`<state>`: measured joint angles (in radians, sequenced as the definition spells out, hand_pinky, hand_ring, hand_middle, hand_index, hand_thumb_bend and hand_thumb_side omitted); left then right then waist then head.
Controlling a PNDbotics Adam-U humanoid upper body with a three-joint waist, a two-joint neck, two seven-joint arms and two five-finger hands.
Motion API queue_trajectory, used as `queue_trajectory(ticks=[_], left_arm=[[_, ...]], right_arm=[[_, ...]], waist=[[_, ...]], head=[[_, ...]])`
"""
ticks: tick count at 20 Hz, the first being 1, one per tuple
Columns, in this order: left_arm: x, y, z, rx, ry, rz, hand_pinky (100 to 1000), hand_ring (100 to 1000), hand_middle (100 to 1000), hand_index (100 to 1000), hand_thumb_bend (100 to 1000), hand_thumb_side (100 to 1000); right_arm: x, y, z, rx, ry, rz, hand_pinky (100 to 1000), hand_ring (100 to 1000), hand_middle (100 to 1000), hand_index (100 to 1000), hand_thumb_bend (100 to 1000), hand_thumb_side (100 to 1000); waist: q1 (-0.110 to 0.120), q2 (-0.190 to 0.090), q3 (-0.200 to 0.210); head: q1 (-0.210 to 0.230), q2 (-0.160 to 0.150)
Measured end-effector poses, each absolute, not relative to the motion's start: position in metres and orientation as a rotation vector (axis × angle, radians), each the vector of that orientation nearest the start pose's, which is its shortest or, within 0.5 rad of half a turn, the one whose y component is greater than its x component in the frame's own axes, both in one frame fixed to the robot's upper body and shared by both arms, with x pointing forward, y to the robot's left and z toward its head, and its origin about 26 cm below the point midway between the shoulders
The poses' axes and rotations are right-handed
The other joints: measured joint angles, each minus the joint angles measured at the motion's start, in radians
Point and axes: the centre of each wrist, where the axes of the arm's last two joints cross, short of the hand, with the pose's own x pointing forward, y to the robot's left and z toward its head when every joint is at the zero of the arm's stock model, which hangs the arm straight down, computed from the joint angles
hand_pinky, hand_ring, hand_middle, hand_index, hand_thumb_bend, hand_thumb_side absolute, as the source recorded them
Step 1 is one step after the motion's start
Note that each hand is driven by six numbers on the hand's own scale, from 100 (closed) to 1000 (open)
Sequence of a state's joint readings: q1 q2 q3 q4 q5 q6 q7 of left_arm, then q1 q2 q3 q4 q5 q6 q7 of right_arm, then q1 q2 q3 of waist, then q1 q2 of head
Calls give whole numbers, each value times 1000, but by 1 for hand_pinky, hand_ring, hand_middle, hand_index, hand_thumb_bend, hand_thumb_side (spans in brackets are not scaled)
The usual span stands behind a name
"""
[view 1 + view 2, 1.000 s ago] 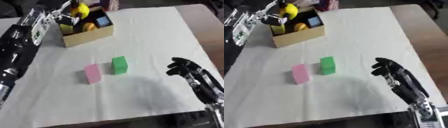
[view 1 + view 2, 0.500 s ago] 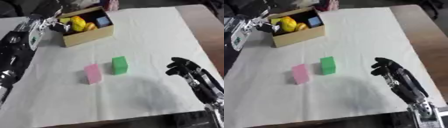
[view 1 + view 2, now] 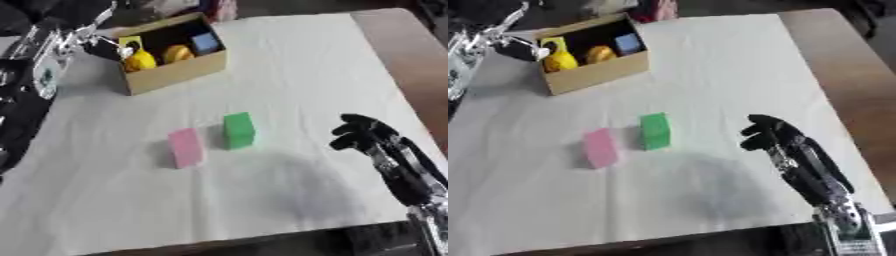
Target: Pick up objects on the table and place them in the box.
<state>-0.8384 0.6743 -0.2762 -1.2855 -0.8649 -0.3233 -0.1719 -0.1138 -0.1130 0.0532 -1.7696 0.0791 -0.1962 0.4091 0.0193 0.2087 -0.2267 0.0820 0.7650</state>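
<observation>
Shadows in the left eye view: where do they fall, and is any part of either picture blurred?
Left eye view: the green block and pink block each cast a soft shadow to their left on the white cloth; a broad faint shadow lies left of the right hand. Right eye view: the left hand by the cardboard box looks smeared, its fingers unclear.

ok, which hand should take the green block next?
Probably the right. The right hand hangs over the cloth well to the right of the green block, nothing between them. The left hand is up by the box at its far-left wall, farther away, with the pink block nearer its side.
</observation>
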Motion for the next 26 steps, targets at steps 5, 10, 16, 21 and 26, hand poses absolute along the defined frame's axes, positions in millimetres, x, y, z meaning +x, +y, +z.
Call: queue_trajectory(ticks=[5, 10, 16, 21, 26], left_arm=[[386, 275, 267, -1177, 2070, 2454, 853, 846, 717, 838, 503, 334], [369, 247, 257, -888, 1722, 2678, 868, 872, 749, 860, 539, 359], [378, 228, 237, -814, 1634, 2769, 873, 875, 756, 858, 519, 356], [389, 225, 220, -789, 1635, 2819, 880, 880, 763, 855, 503, 349], [394, 225, 207, -759, 1616, 2861, 886, 883, 764, 850, 502, 345]], right_arm=[[298, -238, 74, 173, -1979, 661, 694, 656, 677, 863, 100, 697], [298, -240, 74, 170, -1977, 666, 694, 656, 677, 863, 100, 694], [298, -240, 74, 169, -1977, 667, 695, 656, 677, 863, 100, 694], [298, -240, 74, 170, -1977, 669, 695, 656, 677, 863, 100, 693], [298, -240, 74, 170, -1977, 669, 695, 656, 677, 863, 100, 696]], waist=[[5, -5, 1], [7, -13, -1], [4, -13, -6], [4, -13, -10], [6, -13, -11]], head=[[-4, 0], [-3, 0], [-1, 0], [-1, 0], [-1, 0]])
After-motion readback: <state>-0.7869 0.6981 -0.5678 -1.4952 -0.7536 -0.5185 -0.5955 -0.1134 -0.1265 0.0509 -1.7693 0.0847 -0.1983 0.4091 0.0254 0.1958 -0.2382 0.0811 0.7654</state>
